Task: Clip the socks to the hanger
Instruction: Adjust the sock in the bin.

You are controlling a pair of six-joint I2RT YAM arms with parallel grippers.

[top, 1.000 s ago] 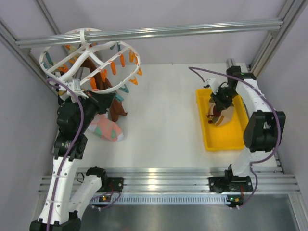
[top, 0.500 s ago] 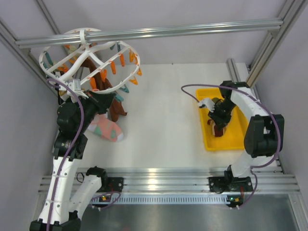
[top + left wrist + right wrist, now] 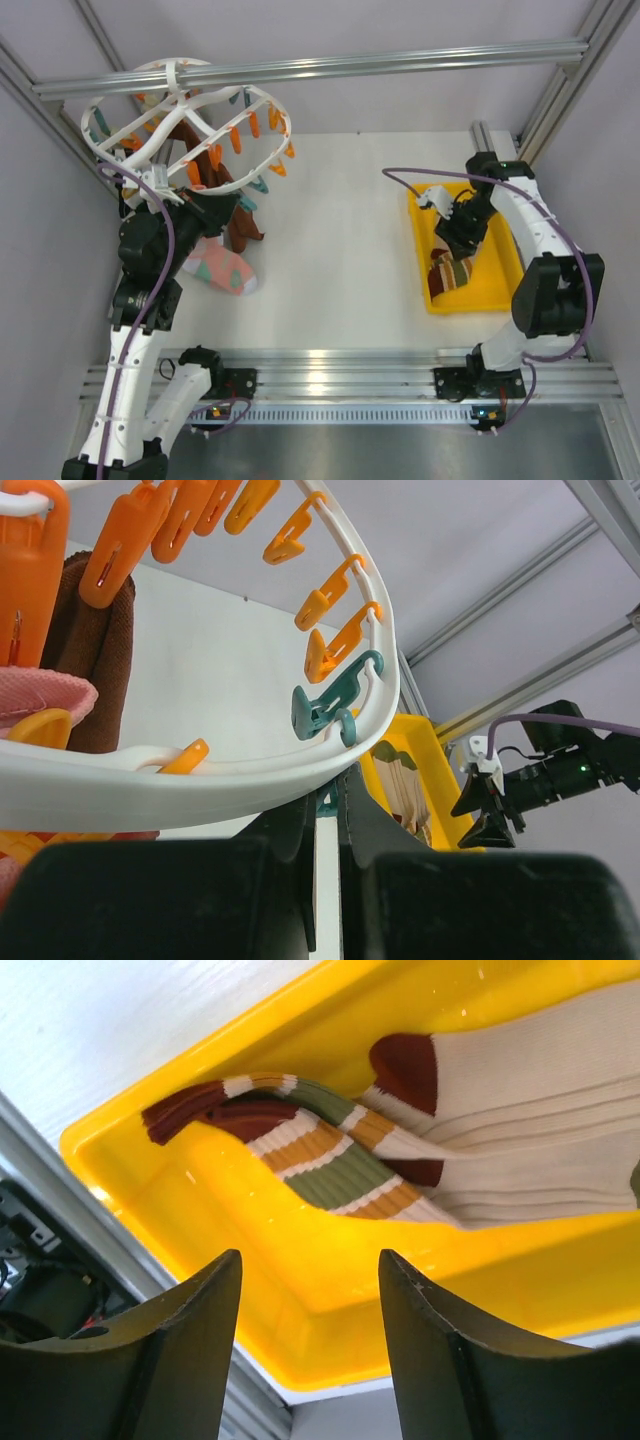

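Observation:
The white round hanger (image 3: 178,92) hangs from the rail at back left, ringed with orange and teal clips. Maroon-brown socks (image 3: 240,225) dangle from it, and a pink sock with mint and orange patches (image 3: 222,268) hangs from it too. My left gripper (image 3: 335,800) is just under the ring (image 3: 200,790), shut on a teal clip. My right gripper (image 3: 310,1260) stands open above the yellow tray (image 3: 200,1210), holding nothing. Beige socks with maroon, green and orange striped cuffs lie in the tray.
An aluminium rail (image 3: 320,68) crosses the back, with frame posts at both sides. The yellow tray (image 3: 500,285) sits at the right. Rails (image 3: 340,375) run along the near edge by the arm bases.
My right gripper has opened and let go of a striped-cuffed sock, which now lies at the tray's near end. The left arm and the hanger have not moved.

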